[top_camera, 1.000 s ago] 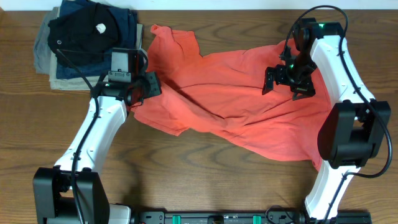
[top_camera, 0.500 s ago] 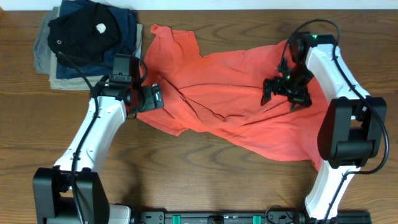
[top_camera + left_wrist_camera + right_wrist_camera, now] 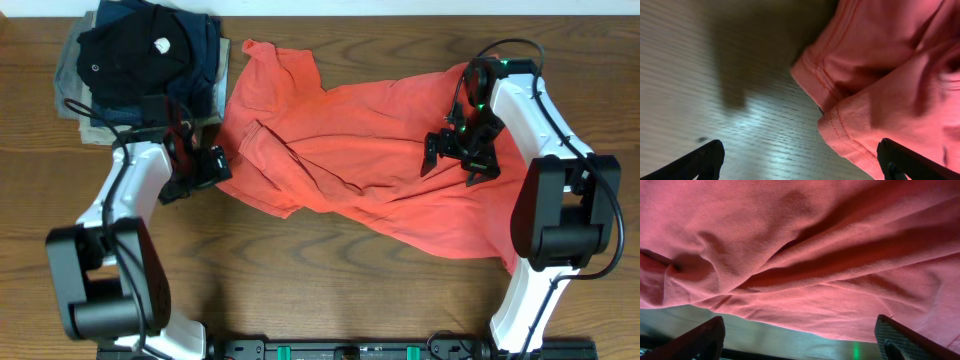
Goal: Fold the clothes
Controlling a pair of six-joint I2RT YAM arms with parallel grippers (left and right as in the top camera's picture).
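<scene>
The coral-red T-shirt [image 3: 360,150] lies rumpled across the middle of the table, with a fold ridge running through it. My left gripper [image 3: 197,172] is open and empty, over bare wood just left of the shirt's left sleeve edge [image 3: 840,100]. My right gripper [image 3: 460,155] is open and empty, hovering above the shirt's right part; creased red fabric [image 3: 805,255] fills its wrist view. No lettering or logo shows on the shirt.
A stack of folded black, navy and khaki garments [image 3: 135,60] sits at the back left corner, close to my left arm. Bare wooden table [image 3: 300,280] lies in front of the shirt.
My left gripper has moved left off the shirt's sleeve edge onto bare wood. My right gripper has shifted slightly over the shirt.
</scene>
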